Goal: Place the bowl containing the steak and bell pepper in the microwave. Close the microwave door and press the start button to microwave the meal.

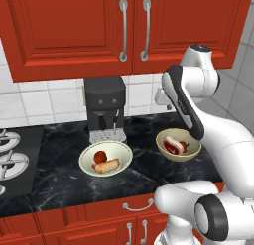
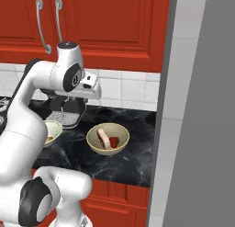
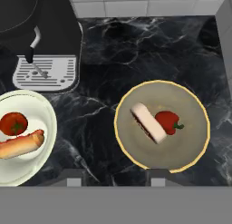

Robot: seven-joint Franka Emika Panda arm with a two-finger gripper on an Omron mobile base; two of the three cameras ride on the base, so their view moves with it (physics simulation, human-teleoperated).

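Below the raised gripper (image 3: 115, 178), whose tips are seen spread apart and empty, the round tan-yellow bowl (image 3: 190, 148) sits slightly to one side on the black marbled bench (image 3: 136, 46), holding the white-rimmed steak slab (image 3: 148, 123) and glossy red bell pepper (image 3: 166, 121); a paler cream bowl (image 3: 41, 109) and black coffee machine (image 1: 104, 102) stand beside it

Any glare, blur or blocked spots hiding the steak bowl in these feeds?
Hand view: sharp, even light, bowl, steak and pepper unobstructed. Left base view: the arm covers the bowl's far rim. Right base view: bowl visible, a grey wall blocks the right side.
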